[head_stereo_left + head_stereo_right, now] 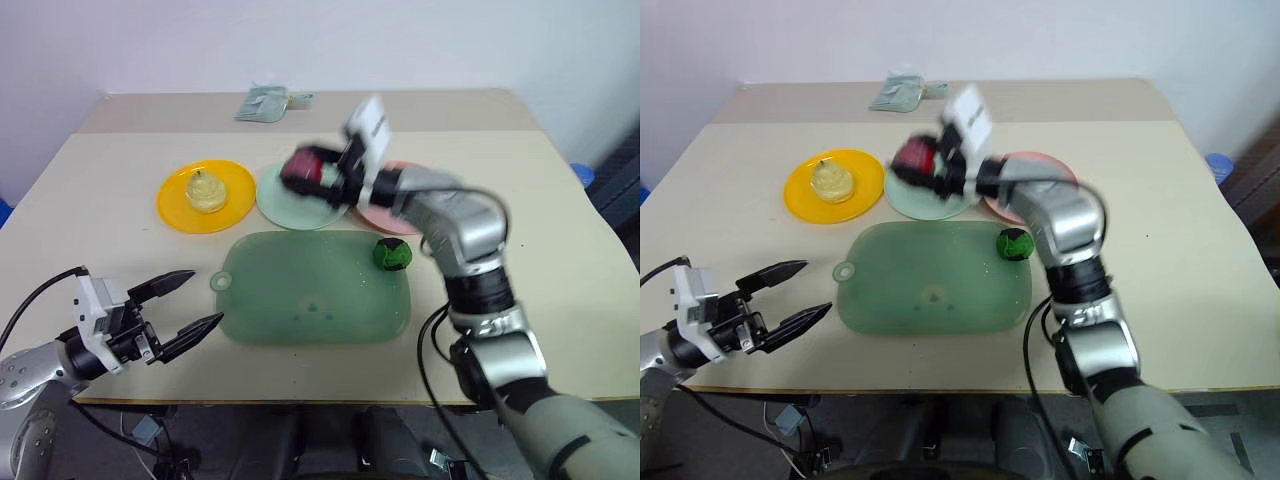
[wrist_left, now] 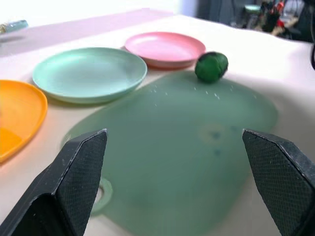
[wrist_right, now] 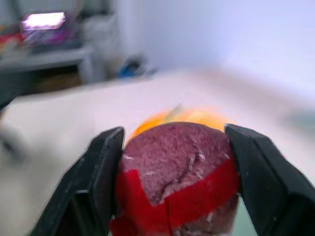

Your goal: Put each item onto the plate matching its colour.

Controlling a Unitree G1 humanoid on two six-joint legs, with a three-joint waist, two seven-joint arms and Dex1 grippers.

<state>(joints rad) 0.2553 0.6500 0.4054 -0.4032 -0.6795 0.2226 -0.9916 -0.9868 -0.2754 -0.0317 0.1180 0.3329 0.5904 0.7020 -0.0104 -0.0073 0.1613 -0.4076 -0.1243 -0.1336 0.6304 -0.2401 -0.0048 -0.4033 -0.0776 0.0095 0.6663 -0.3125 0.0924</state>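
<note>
Beige worktop (image 1: 560,200), bare along its right edge; everything sits toward the middle and far half

Translucent green board (image 1: 300,295) lies flat near the near edge, centre, its small handle ring toward the left edge

Three round plates in a row just beyond the board, running left to right:
- orange-yellow plate (image 1: 175,205), nearest the left edge, carrying the pale yellow pear (image 1: 207,190) at its middle
- mint green plate (image 1: 290,205), centre, nothing resting on it
- pink plate (image 2: 165,48), rightmost, partly behind the right arm in the head views; bare in the left wrist view

Right pincer (image 3: 172,162) raised in the air above the mint green plate, blurred in the head views. Its two black fingers (image 3: 101,182) press either side of the dark red ball (image 3: 179,172), holding it clear of the worktop

Left pincer (image 1: 190,302) hangs level off the near left corner, beside the board's handle end, jaws spread wide, nothing between them

Dark green ball (image 1: 392,254) sits at the far right corner of the board, just in front of the pink plate

Small crumpled greenish packet (image 1: 265,102) lies near the far edge, well apart from the plates
</note>
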